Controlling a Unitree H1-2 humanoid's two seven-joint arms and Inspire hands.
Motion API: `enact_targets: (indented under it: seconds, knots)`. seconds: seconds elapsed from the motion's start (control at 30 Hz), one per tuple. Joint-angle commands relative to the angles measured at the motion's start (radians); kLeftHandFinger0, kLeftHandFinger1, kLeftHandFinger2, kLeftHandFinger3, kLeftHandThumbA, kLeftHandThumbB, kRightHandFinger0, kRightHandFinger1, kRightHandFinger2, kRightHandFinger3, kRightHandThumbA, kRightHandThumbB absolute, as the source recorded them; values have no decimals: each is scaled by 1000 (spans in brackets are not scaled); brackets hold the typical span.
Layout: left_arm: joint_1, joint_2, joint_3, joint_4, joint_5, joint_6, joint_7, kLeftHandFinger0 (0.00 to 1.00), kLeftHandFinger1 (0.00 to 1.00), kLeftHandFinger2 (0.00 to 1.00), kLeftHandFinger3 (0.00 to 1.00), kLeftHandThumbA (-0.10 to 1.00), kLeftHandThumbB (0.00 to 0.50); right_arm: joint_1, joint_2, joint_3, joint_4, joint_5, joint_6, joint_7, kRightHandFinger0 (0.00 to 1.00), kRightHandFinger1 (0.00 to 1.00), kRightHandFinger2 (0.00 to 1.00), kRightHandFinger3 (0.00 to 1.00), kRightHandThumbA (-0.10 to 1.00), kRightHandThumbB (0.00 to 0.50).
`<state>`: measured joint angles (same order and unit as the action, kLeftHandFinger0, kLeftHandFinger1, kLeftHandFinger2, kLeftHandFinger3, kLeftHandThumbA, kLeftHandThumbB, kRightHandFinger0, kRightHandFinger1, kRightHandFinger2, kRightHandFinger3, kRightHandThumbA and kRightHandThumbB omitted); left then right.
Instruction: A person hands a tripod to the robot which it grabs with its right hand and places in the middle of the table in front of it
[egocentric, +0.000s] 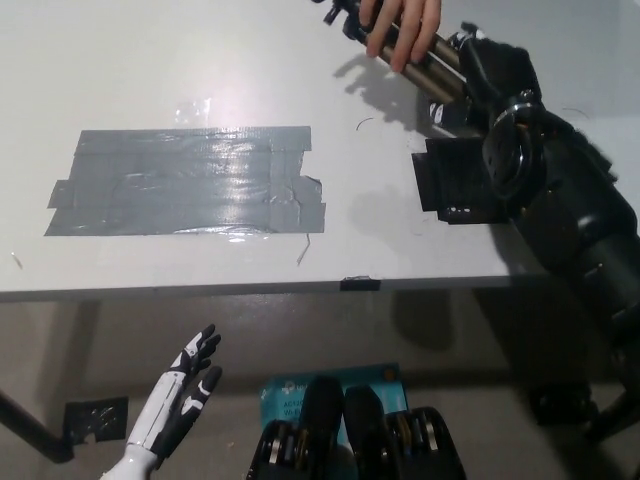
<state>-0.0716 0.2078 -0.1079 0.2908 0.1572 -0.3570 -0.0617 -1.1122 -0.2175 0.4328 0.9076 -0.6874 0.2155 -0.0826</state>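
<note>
we see the black right hand (492, 72) up at the far right of the white surface (120, 70), its fingers closed around the lower end of the tripod (432, 62). the tripod's folded legs run out of the hand towards the far edge, tilted and lifted off the surface, with its shadow lying just beside the hand. a person's hand (402, 28) grips the same legs just beyond the robot's fingers, so both hold the tripod at once. the tripod's dark head end reaches the top edge of the view and is partly cut off.

directly under the right wrist we find a black tape patch (455, 185) stuck flat on the surface. well away from the hand, across the middle of the surface, lies a broad patch of grey tape (185, 180), shiny and wrinkled.

the white left hand (182, 398) rests far from all this, below the near edge of the surface, fingers spread and holding nothing.
</note>
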Motion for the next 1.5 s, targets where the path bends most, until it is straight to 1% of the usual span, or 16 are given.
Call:
enact_targets:
  seconds: [0.0,0.07,0.13,0.2,0.23,0.4,0.5,0.63,0.9,0.93,0.97,1.0,1.03,1.1,1.23,1.47]
  knots:
    - [-17,6,5,-21,17,-1,5,1000,1000,1000,1000,948,279,-79,-26,3,-63,-38,-77,-117,163,645,1000,491,-100,178]
    - [-15,7,6,-28,18,6,3,1000,1000,1000,1000,951,281,-68,-29,9,-71,-34,-104,-104,216,761,1000,630,-100,162]
    - [-22,5,5,-24,19,1,3,1000,1000,1000,1000,950,274,-51,-41,14,-98,-25,-128,-74,247,757,1000,740,-100,178]
    - [-24,8,4,-26,27,3,5,1000,1000,1000,1000,953,274,-32,-49,31,-121,-32,-136,-49,192,653,1000,655,-100,187]
    - [-25,7,5,-24,28,-1,6,1000,1000,1000,1000,953,272,-26,-51,34,-129,-30,-136,-41,124,566,920,611,-100,226]
    - [-36,8,5,-7,23,-12,2,1000,1000,1000,1000,947,269,21,-75,57,-159,-38,-149,-20,22,488,889,655,-100,206]
    - [-33,7,5,-13,23,-5,2,1000,1000,1000,1000,943,267,38,-82,58,-157,-29,-159,-12,9,485,897,658,-100,197]
    - [-35,7,5,-8,21,-5,0,1000,1000,1000,1000,932,263,74,-103,71,-165,-26,-198,7,92,650,1000,816,-100,195]
    - [-42,7,3,-5,25,-2,0,1000,1000,1000,1000,935,256,110,-109,94,-80,-27,-291,-16,123,644,1000,883,-100,194]
    - [-42,7,3,-5,23,-3,-2,1000,1000,1000,1000,935,255,112,-108,94,-73,-21,-292,2,215,658,957,918,57,245]
    - [-45,6,3,-5,23,-1,-3,1000,1000,1000,1000,935,256,110,-110,91,-70,-3,-286,54,427,820,1000,1000,250,312]
    - [-46,5,2,-5,23,3,-3,1000,1000,1000,1000,936,257,107,-112,90,-71,10,-281,95,503,803,983,1000,323,329]
    - [-45,4,3,-5,19,5,-4,1000,1000,1000,1000,935,260,107,-118,89,-92,37,-257,193,1000,1000,1000,1000,521,387]
    - [-45,5,4,-6,19,3,-3,1000,1000,1000,1000,939,270,110,-127,77,-126,79,-239,295,1000,1000,1000,1000,622,494]
    - [-54,3,2,-2,22,5,-2,1000,1000,1000,1000,943,271,121,-144,45,-190,122,-223,353,1000,1000,1000,1000,774,500]
    - [-61,4,3,0,21,5,-2,1000,1000,1000,1000,943,266,123,-185,-46,-418,240,-154,481,1000,1000,1000,1000,860,500]
